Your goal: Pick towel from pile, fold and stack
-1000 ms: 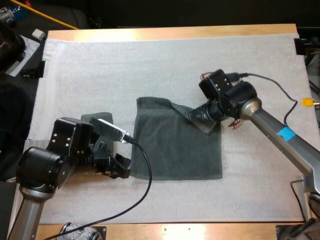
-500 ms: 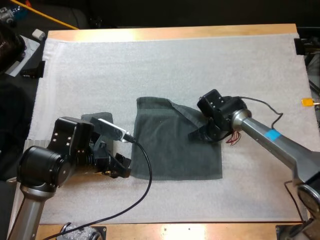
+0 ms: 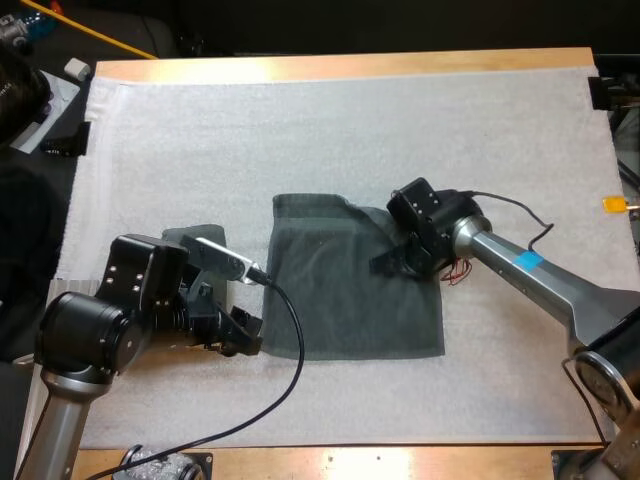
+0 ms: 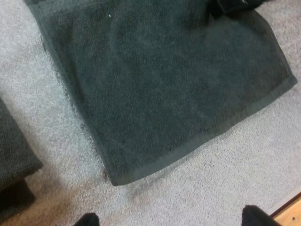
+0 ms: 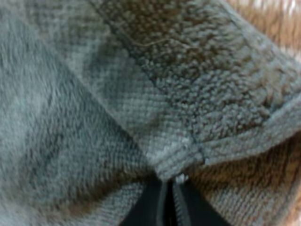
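The towel [image 3: 340, 290] lies spread flat mid-mat [image 3: 300, 130] on the desk [image 3: 350, 65]. Right hand [image 3: 392, 264] is clamped on a bunched bit of hem near the far right corner. Its wrist view shows cloth pinched between the black fingers [image 5: 153, 207], prob. to straighten out that folded-over corner. Left hand [image 3: 238, 338] sits low beside the near left corner, fingers wide apart, holding nothing, likely ready to take that corner. A second towel [image 3: 190, 236] lies just beyond the left arm.
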